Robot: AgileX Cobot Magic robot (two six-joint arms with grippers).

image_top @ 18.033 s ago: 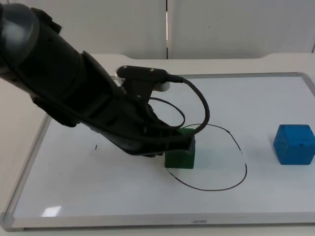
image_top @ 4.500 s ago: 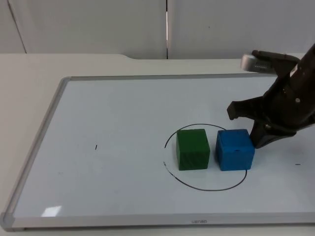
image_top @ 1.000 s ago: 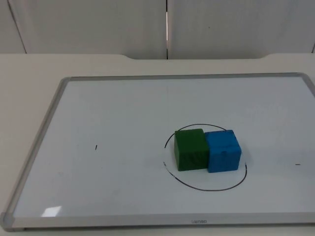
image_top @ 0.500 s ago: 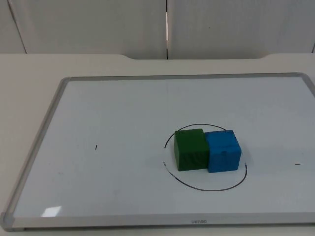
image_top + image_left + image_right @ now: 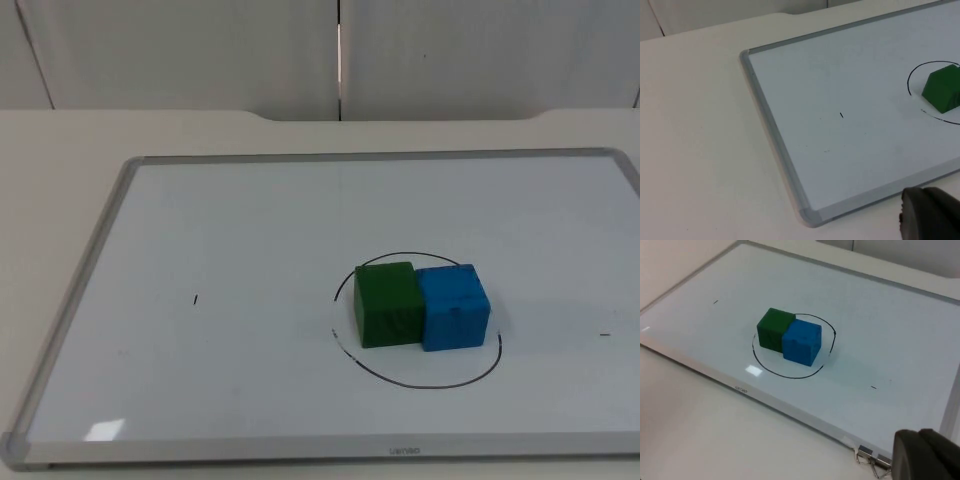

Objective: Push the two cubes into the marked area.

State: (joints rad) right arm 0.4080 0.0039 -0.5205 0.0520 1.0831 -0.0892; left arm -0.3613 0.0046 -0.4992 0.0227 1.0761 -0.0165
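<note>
A green cube (image 5: 385, 303) and a blue cube (image 5: 453, 306) stand side by side, touching, inside the black hand-drawn circle (image 5: 420, 385) on the whiteboard (image 5: 250, 220). The blue one's right side reaches close to the circle's line. Both arms are drawn back off the board. The right gripper (image 5: 925, 455) is shut and hangs beyond the board's near edge, far from the green cube (image 5: 774, 329) and blue cube (image 5: 801, 341). The left gripper (image 5: 930, 216) is shut beside the board's corner, with the green cube (image 5: 942, 90) a long way off.
The whiteboard's grey metal frame (image 5: 70, 300) stands slightly raised around its surface, with a corner (image 5: 810, 217) near the left gripper. Metal clips (image 5: 867, 457) lie at the board's edge by the right gripper. Small pen marks (image 5: 195, 299) dot the board.
Since the older frames the right gripper has slid the blue cube left against the green one and left the board. Neither cube has moved in the last second.
</note>
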